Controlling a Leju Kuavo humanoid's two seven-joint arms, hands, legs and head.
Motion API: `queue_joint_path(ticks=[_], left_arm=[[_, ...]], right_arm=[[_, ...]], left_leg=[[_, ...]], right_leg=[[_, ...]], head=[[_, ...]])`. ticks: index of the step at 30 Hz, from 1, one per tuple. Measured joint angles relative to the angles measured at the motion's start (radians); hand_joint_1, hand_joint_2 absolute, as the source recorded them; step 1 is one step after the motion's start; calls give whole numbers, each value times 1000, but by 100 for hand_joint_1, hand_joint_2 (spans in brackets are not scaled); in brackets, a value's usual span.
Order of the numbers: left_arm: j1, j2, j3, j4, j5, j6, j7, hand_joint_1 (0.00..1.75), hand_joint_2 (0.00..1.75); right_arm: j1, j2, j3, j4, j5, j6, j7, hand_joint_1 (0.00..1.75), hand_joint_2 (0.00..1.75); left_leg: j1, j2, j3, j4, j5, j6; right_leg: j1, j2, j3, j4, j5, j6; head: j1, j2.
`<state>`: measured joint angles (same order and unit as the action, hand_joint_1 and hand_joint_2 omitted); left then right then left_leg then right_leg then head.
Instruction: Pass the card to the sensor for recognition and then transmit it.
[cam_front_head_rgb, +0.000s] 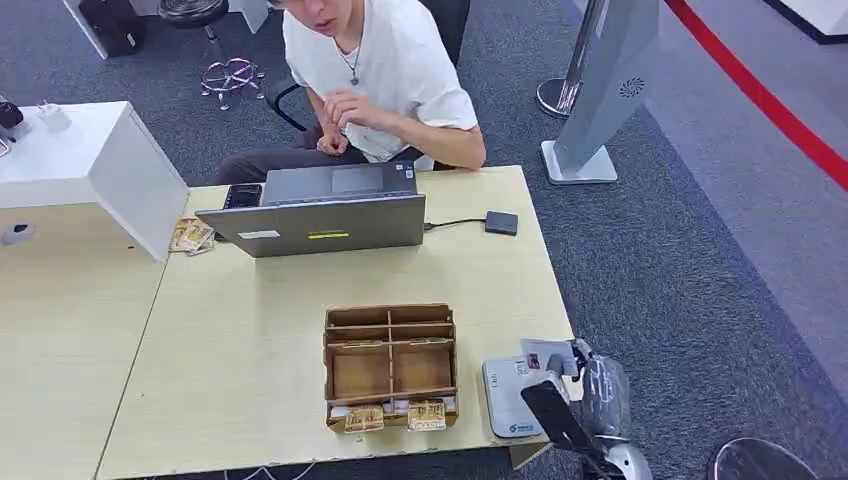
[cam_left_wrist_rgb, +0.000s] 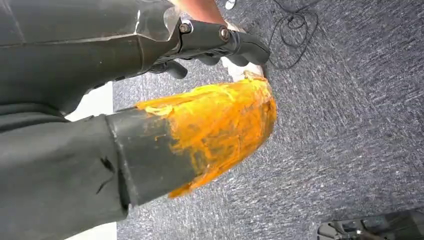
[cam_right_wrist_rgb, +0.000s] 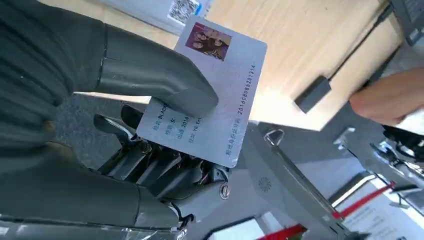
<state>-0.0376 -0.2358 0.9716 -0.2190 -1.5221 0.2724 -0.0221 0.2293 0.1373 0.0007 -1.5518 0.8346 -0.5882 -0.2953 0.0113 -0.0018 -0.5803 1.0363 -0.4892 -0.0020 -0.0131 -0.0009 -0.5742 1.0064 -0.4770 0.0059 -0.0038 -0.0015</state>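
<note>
Currently: card (cam_right_wrist_rgb: 215, 95), pale, photo and printed text, pinched between thumb and fingers (cam_right_wrist_rgb: 150, 165) of the right hand (cam_front_head_rgb: 585, 385), just above the white sensor (cam_front_head_rgb: 510, 398) at the desk (cam_front_head_rgb: 250, 340) corner. Beside it, cardboard divider box (cam_front_head_rgb: 390, 365). Left hand (cam_left_wrist_rgb: 215, 42): fingers curled, empty.

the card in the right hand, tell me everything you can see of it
The card is a thin, flat, pale grey-blue rectangle with rounded corners, looking like plastic. It bears a small photo near one corner and lines of printed text and digits. The right hand holds it, thumb pressed on its face, fingers behind, above the table's edge.
</note>
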Motion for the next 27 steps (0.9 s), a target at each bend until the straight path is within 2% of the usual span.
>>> queue_joint_path(ticks=[6,13,27], left_arm=[[0,0,0,0,-10,-3,-8,0,0],[0,2,0,0,-23,-10,-8,0,0],[0,5,-1,0,-41,-21,-8,0,0]], right_arm=[[0,0,15,-41,62,-45,5,175,175],[-6,-7,53,-86,151,-97,40,175,175],[-47,0,91,-129,337,-103,30,175,175]], left_leg=[[0,0,0,0,0,0],[0,0,0,0,0,0],[0,0,0,0,0,0]], right_leg=[[0,0,0,0,0,0],[0,0,0,0,0,0],[0,0,0,0,0,0]], head=[[0,0],[0,0],[0,0]])
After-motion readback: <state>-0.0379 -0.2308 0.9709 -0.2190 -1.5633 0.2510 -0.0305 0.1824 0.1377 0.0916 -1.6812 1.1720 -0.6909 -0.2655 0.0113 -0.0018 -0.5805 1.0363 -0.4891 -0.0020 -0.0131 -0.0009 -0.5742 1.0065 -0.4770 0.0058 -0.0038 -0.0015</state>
